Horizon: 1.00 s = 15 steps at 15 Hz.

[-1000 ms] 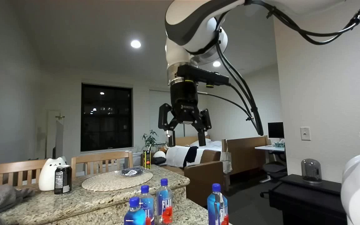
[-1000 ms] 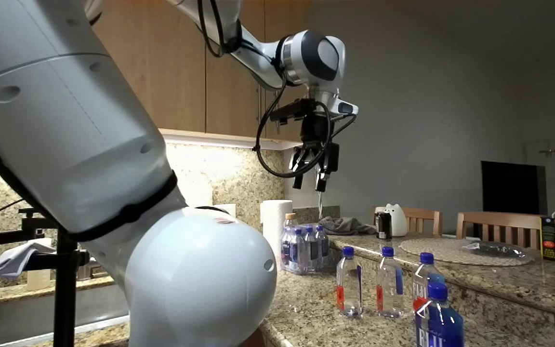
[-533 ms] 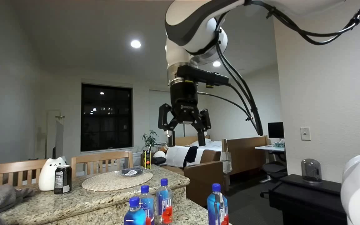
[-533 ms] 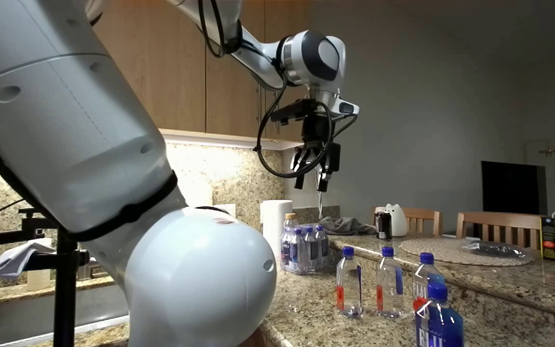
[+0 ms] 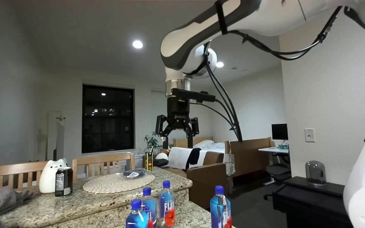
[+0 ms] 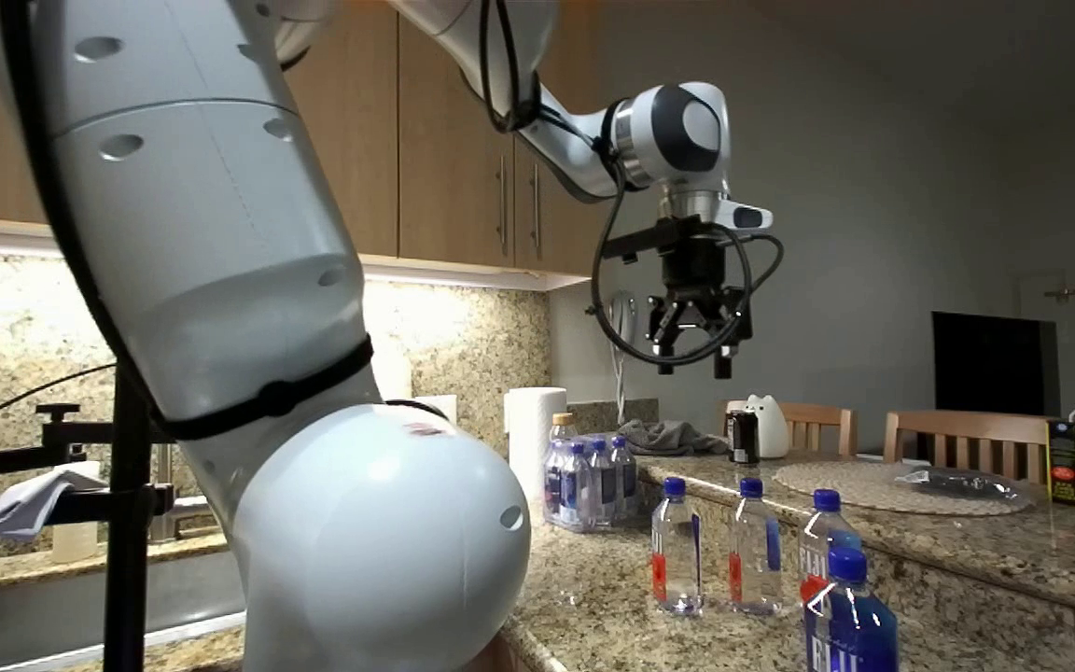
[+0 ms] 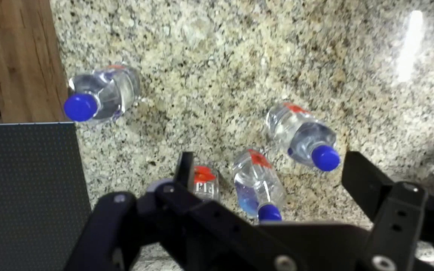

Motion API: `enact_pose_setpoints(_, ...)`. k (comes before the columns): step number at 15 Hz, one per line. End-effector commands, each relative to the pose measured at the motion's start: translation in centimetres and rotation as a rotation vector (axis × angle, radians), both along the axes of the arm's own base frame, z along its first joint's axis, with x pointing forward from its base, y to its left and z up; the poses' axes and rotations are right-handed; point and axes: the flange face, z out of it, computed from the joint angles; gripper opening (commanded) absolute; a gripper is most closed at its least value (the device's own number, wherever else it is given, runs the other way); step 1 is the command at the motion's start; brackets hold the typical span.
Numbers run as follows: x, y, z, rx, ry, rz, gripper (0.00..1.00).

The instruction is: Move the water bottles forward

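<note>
While the claw (image 5: 177,144) hangs well higher than the raised ledge (image 6: 1041,541), its fingers (image 7: 364,177) stand wide apart with nothing held between them. A cable loop (image 5: 237,129) droops beside it almost to fingertip height, so it might knock something on the way down.

Lower than the ledge and alongside it, four loose water bottles (image 6: 755,551) stand upright on the counter (image 7: 209,56). Three gather toward its side: a partly hidden bottle (image 7: 206,188), a neighbouring bottle (image 7: 258,177), and a third bottle (image 7: 301,131) a little farther off from it. Because these stand close together, a finger lowered slightly off line could land on a blue cap (image 7: 325,158) or shove one bottle into the next. The two nearest the ledge leave little room, so a careless reach could strike the stone face. Smooth plastic may also slip or buckle if pinched high, near the neck.

Farthest out from the ledge, a lone bottle (image 7: 106,88) stands near the counter's edge; a push the wrong way could send it over. Which way counts as forward is unclear from here, and that doubt alone could carry any of the four to the wrong place.
</note>
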Motion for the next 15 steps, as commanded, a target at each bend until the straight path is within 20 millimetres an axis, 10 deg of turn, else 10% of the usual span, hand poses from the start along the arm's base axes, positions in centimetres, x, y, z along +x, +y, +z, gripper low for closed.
enact_pose_setpoints(1,5.7,-3.9,-1.6,-0.022,-0.022,-0.003,1.00)
enact_pose_setpoints(6,11.1,-7.3,-4.0,-0.044,-0.060,-0.046,1.00)
enact_pose_setpoints(15,12.1,-6.7,-6.8,-0.030,-0.014,-0.068,1.00)
